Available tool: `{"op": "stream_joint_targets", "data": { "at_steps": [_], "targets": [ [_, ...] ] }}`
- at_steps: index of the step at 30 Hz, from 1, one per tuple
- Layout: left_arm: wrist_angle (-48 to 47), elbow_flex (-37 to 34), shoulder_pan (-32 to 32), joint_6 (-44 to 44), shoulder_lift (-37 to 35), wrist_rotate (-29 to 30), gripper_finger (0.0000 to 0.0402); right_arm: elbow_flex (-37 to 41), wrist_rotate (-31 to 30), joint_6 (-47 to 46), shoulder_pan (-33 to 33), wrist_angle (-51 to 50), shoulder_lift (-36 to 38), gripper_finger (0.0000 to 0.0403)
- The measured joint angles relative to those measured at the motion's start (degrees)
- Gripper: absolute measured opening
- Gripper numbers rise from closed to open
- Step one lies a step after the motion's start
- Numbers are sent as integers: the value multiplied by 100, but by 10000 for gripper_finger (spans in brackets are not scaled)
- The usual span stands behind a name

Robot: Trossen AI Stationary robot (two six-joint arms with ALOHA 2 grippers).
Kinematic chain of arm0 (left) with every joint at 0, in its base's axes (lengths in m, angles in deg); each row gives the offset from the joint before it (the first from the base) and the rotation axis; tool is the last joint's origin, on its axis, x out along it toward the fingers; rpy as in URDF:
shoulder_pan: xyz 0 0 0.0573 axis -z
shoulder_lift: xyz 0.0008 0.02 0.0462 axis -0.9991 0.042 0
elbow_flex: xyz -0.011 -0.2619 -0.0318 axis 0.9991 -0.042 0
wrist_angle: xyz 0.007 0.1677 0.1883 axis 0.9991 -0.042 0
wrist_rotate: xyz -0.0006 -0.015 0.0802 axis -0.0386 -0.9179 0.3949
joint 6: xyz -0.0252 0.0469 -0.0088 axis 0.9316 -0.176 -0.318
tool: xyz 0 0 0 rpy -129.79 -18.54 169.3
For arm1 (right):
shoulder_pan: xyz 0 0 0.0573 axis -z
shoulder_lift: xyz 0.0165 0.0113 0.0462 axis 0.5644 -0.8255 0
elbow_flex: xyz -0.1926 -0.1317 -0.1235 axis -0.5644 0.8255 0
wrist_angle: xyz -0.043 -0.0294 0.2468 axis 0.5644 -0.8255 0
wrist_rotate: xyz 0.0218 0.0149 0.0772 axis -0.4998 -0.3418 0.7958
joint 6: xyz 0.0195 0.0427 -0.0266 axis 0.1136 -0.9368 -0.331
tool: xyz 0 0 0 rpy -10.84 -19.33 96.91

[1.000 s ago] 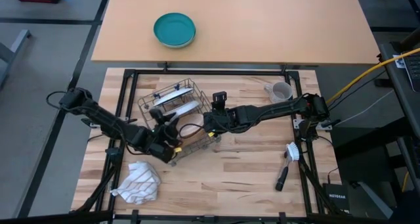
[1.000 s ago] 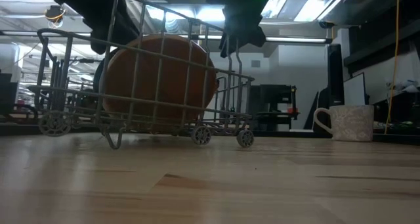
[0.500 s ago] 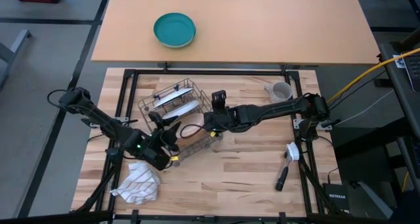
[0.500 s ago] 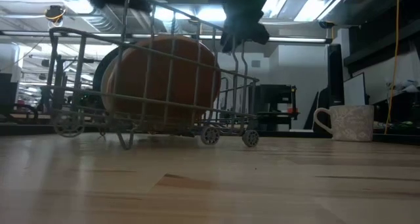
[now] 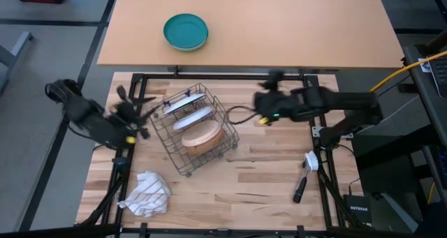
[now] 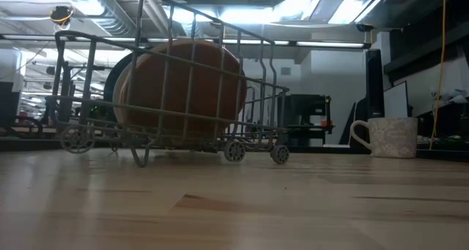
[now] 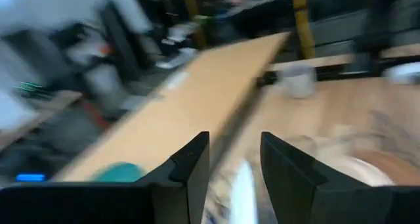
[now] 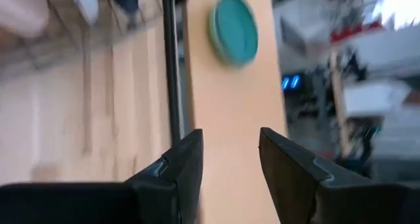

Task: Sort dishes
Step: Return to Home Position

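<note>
A wire dish rack [image 5: 194, 130] on small wheels stands mid-table. In it a peach-pink bowl [image 5: 204, 137] [image 6: 183, 89] stands on its rim, and two pale plates [image 5: 187, 107] stand on edge behind it. The small grey mug [image 6: 385, 136] rests on its base on the table, to the rack's right in the low view. My left gripper [image 5: 138, 116] [image 7: 235, 142] hangs open in the air left of the rack. Open as well, my right gripper [image 5: 260, 107] [image 8: 230, 135] is up in the air right of the rack. Neither has anything between its fingers.
A teal-green bowl [image 5: 186, 31] sits on the tan table beyond the far edge. A striped white cloth [image 5: 147, 194] lies crumpled near the front left. A dish brush [image 5: 306, 174] lies near the right frame. Bare wood stretches in front of the rack.
Both grippers have drawn back from the rack and risen: the left toward the table's left edge, the right toward the right and far edges. The rack with its dishes shifted a little on the table early in the second, then stayed put.
</note>
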Motion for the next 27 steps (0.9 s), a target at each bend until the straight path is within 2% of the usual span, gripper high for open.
{"op": "stream_joint_targets", "data": {
  "at_steps": [4, 7, 11, 16, 20, 23, 27],
  "targets": [
    [-952, -378, 364, 1391, -1081, -1229, 125, 671, -171, -1608, -181, -1057, 853, 153],
    [-335, -1168, 586, 1741, -1669, -1680, 125, 1626, -639, -2608, -623, -966, 1569, 153],
    [1620, -2474, 840, 659, -2099, -2190, 125, 3097, -771, -3380, -1379, 15, 2370, 153],
    [4514, -4022, 933, -573, -2177, -3517, 125, 4833, -709, -3544, -2322, 1817, 3140, 153],
    [6379, -4862, 815, -1143, -2190, -4328, 125, 5751, -803, -3522, -2972, 2812, 3632, 153],
    [6663, -4996, 681, -1603, -2414, -4608, 125, 6038, -1157, -3477, -3353, 2846, 4078, 153],
    [6212, -4996, 497, -2105, -3182, -4609, 125, 6096, -1586, -3470, -3785, 2455, 4867, 153]
  ]
}}
